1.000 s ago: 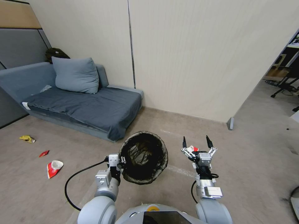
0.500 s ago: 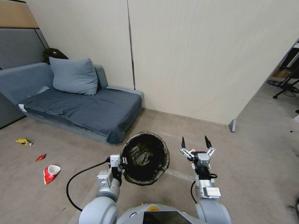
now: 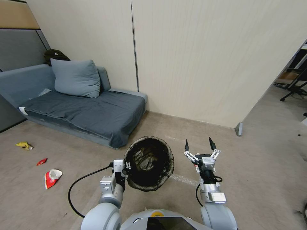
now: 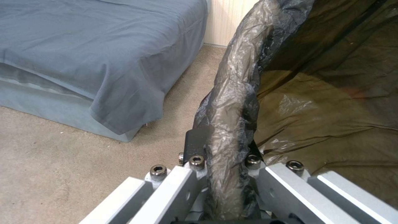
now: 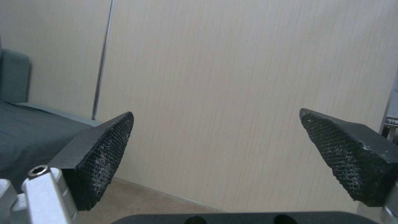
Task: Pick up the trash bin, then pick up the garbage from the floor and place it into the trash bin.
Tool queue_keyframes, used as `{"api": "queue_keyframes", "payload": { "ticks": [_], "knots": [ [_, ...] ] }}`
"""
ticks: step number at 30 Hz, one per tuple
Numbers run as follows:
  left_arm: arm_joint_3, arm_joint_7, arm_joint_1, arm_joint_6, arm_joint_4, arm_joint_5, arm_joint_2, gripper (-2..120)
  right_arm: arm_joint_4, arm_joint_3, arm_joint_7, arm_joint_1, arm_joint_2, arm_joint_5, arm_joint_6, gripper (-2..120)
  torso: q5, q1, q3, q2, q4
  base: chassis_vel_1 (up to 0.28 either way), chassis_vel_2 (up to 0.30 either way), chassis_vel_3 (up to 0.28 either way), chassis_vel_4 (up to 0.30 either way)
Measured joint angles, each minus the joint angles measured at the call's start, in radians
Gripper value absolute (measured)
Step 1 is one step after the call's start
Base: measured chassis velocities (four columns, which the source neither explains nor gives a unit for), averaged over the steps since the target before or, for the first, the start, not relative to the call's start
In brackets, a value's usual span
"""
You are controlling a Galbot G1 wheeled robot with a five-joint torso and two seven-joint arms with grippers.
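Beige carpet is running from the robot's base out to a pale panelled wall (image 3: 204, 64), with a grey sofa (image 3: 83, 111) standing against that wall.

The trash bin (image 3: 149, 163) is hanging off the floor (image 3: 255, 166) directly in front of the robot, tipped so its dark-lined mouth is facing up toward the head camera. The left gripper (image 3: 124, 166) is clamping the bin's near-left rim: in the left wrist view its fingers (image 4: 198, 141) are pinching the bag-covered lip (image 4: 232, 102), one outside and the other tucked inside.

Just to the right of the bin, the right gripper (image 3: 199, 146) is pointing forward with its fingers spread wide and nothing between the pads (image 5: 104, 155).

The step in hand appears to be collecting litter with the bin already carried. Doing it well likely means keeping the bin level enough that nothing slides out, holding its mouth close beside the right gripper, and turning the base toward the litter before reaching.

Well to the left of the bin, a red-and-white wrapper (image 3: 51, 177), a small red scrap (image 3: 42, 161) and a yellow wrapper (image 3: 24, 145) are lying on the carpet near the sofa's front edge. The left arm's black cable (image 3: 80, 182) is looping down on that side, and the sofa corner is sitting just beyond the bin; both could crowd a leftward turn.
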Motion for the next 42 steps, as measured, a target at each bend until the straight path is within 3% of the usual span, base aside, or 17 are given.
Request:
{"api": "queue_keyframes", "payload": {
  "ticks": [9,13,15,22,26,28,42],
  "knots": [
    [-0.004,0.0,0.005,0.0,0.0,-0.001,0.003,0,-0.015,0.012,0.014,0.018,0.0,0.02,-0.043,100,-0.0002,0.0,0.0,0.0,0.0,0.0,0.0,0.0,0.0],
    [-0.004,0.0,0.008,0.0,0.0,-0.001,0.003,0,-0.077,0.061,0.071,0.085,0.0,0.1,-0.199,100,0.0001,0.0,0.0,0.0,0.0002,0.0,0.0,0.0,0.0],
    [-0.004,0.0,0.008,0.0,0.0,-0.001,0.002,0,-0.085,0.066,0.078,0.093,0.0,0.11,-0.219,100,0.0001,0.0,0.0,0.0,0.0001,0.0,0.0,0.0,0.0],
    [-0.004,0.0,0.008,0.0,0.0,-0.001,0.002,0,-0.087,0.068,0.08,0.095,0.0,0.114,-0.225,100,-0.0001,0.0,0.0,0.0,0.0,0.0,0.0,0.0,0.0],
    [-0.002,0.0,0.007,0.0,0.0,0.0,0.003,0,-0.145,0.082,0.082,0.125,-0.005,0.137,-0.242,100,-0.0003,0.0,0.0,0.0,0.0,0.0,0.0,0.0,0.0],
    [0.0,0.0,0.006,0.0,0.0,0.002,0.003,0,-0.261,0.109,0.084,0.182,-0.019,0.182,-0.27,100,0.0003,0.0,0.0,0.0,0.0003,0.0,0.0,0.0,0.0],
    [0.006,0.0,0.005,0.0,0.0,0.004,0.003,0,-0.36,0.118,0.085,0.223,-0.03,0.206,-0.285,100,-0.0006,0.0,0.0,0.0,0.0,0.0,0.0,0.0,0.0]
  ]
}}
